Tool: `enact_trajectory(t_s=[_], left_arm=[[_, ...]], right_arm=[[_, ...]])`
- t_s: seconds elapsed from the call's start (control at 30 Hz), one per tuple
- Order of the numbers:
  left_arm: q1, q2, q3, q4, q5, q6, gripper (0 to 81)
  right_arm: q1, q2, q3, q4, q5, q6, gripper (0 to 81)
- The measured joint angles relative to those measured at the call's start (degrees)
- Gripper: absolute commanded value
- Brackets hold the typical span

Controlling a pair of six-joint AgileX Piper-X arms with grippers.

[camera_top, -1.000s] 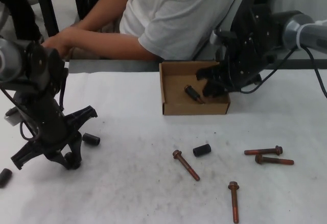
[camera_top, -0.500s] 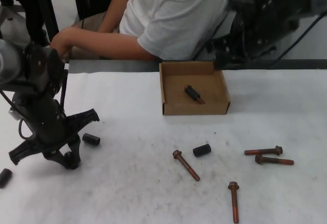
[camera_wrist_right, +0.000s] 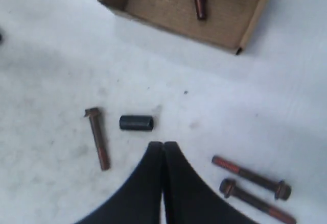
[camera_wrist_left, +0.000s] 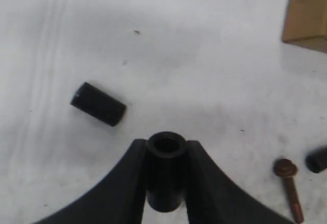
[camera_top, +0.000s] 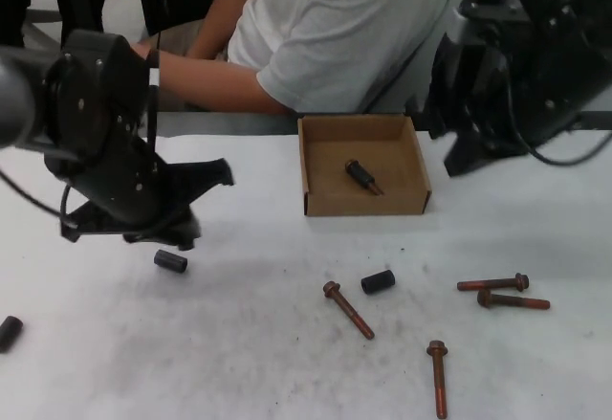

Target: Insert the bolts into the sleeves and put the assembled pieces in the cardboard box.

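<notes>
- Nearest you, the near bolt (camera_top: 438, 377) lies right of centre, its threaded tip close to the near edge of the bench (camera_top: 239, 372).
- At the left edge, the edge sleeve (camera_top: 9, 332) lies on its side, with bare bench stretching right from it to the slanted bolt (camera_top: 347, 309).
- The slanted bolt has its head on the far-left end. The middle sleeve (camera_top: 378, 281) lies just beside that bolt on the right, apart from it.
- On the right, the nearer right bolt (camera_top: 513, 300) and the farther right bolt (camera_top: 492, 283) lie just beside each other, heads pointing opposite ways.
- The left sleeve (camera_top: 171, 261) lies alone on the left of the bench.
- Your left gripper (camera_wrist_left: 166, 145) hangs above the bench by that sleeve, pinching the held sleeve (camera_wrist_left: 164, 183) with its bore facing outward.
- A band of bare bench separates the loose parts from the near wall of the cardboard box (camera_top: 368, 203).
- The assembled piece (camera_top: 363, 176) lies slanted on the box floor, clear of all four walls.
- Your right gripper (camera_wrist_right: 163, 147) has its fingers pressed together on nothing. Its arm stands high at the far right, beside the box's right wall.
</notes>
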Motion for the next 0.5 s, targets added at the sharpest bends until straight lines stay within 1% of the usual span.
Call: enact_trajectory(t_s=[0.13,0.2,0.27,0.37,0.47,0.5], left_arm=[[-1.64,-4.63,5.00,-5.84,1.16,0.69,0.8],[-2.48,-7.96,8.81,-9.93,2.42,3.05,0.8],[-2.89,-12.42,12.89,-14.22,4.08,4.66,0.8],[-2.89,-17.40,16.61,-17.84,5.40,5.90,0.8],[-2.89,-24.68,22.22,-22.37,8.92,7.74,0.8],[-2.89,-29.39,25.84,-24.46,11.84,8.33,0.8]], right_arm=[[2.03,-3.38,4.09,2.63,0.66,2.10,0.2],[3.37,-4.13,5.24,4.47,1.60,2.58,0.2],[6.12,-4.30,6.27,7.97,3.66,3.12,0.2],[7.53,-4.30,6.32,9.53,4.29,3.80,0.2],[8.68,-4.30,6.32,10.42,5.61,4.33,0.2],[9.37,-4.30,6.32,10.65,6.62,4.82,0.2]])
